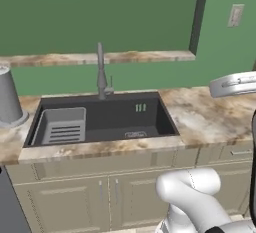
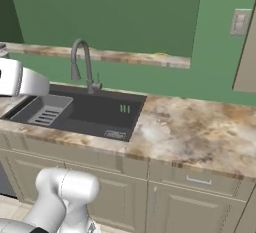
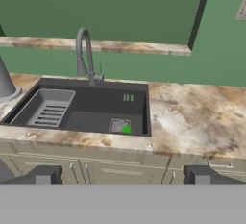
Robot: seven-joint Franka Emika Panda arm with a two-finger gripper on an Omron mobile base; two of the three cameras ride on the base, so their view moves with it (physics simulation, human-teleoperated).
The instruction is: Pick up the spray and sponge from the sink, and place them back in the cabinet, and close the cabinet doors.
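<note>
The dark-grey sink [image 3: 144, 112] is set in the marbled counter, with a grey ribbed tray [image 3: 45, 106] in its left half and a curved faucet [image 3: 85, 55] behind it. A small bright green thing [image 3: 126, 130] lies on the basin floor by the front wall, near the drain. I cannot tell whether it is the spray or the sponge. My gripper [image 3: 122, 175] hovers open and empty, above and in front of the sink [image 1: 165, 114], with its dark fingertips [image 3: 44, 175] far apart. A beige panel [image 2: 247, 59], perhaps a cabinet door, hangs at the upper right. The cabinet's inside is out of view.
A grey cylindrical appliance [image 1: 8, 97] stands on the counter left of the sink. Marbled counter [image 2: 200, 127] stretches to the right. Beige base doors and drawers [image 1: 75, 202] run below. A ledge [image 1: 100, 57] and a wall outlet [image 1: 235, 15] sit behind.
</note>
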